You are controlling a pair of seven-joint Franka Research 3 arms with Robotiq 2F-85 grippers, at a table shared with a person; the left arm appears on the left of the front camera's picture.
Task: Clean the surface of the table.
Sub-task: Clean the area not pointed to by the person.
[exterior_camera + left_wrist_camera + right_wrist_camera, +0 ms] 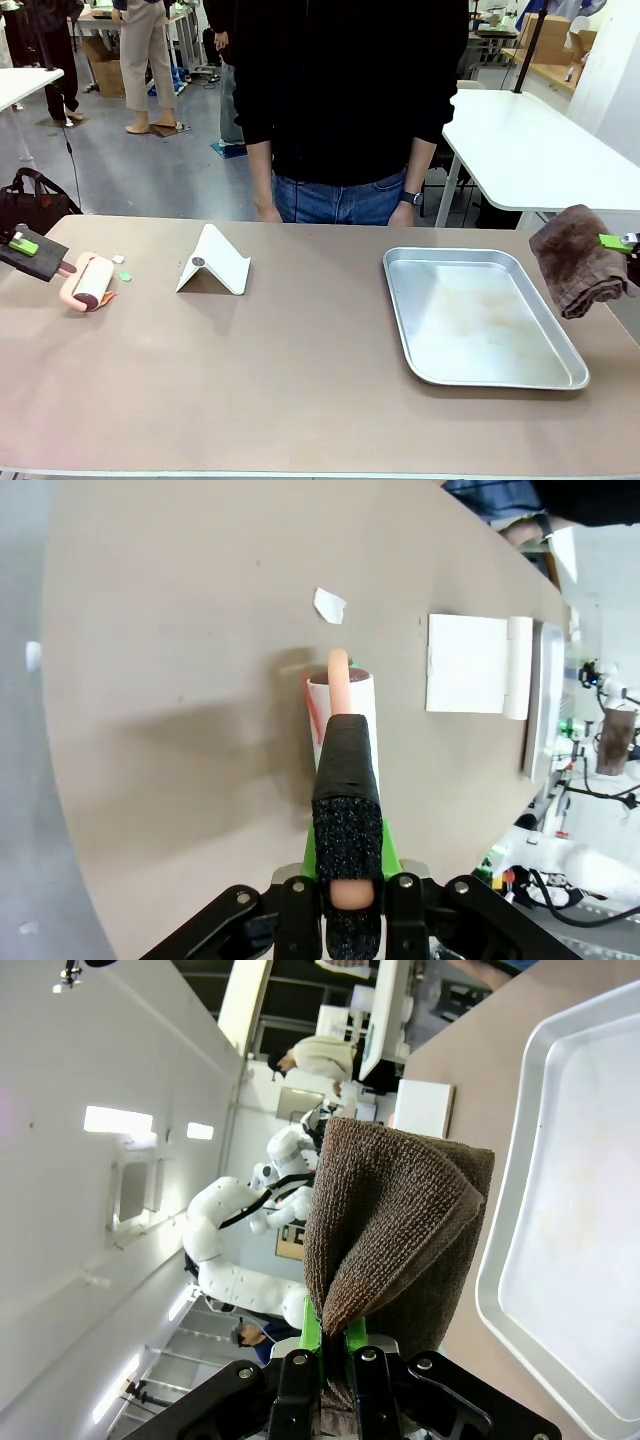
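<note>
The front view lays out the whole bench (300, 390): a broad, matte brownish-tan top with a pale edge, far wider than the silver tray (392, 300) on its right part. Far left of the tray, the left gripper (28, 248) is clamped on the black foam handle of a lint roller (90, 280). The left wrist view adds the green pads (389, 852) pressing both sides of that handle, and a torn white scrap (329, 604) on the bench just beyond the roller. Right of the tray, the right gripper (612, 241) holds a brown cloth (578, 262) in the air. The right wrist view shows its pads pinched tight on the cloth's fold. A white folded stand (212, 262) sits between roller and tray.
</note>
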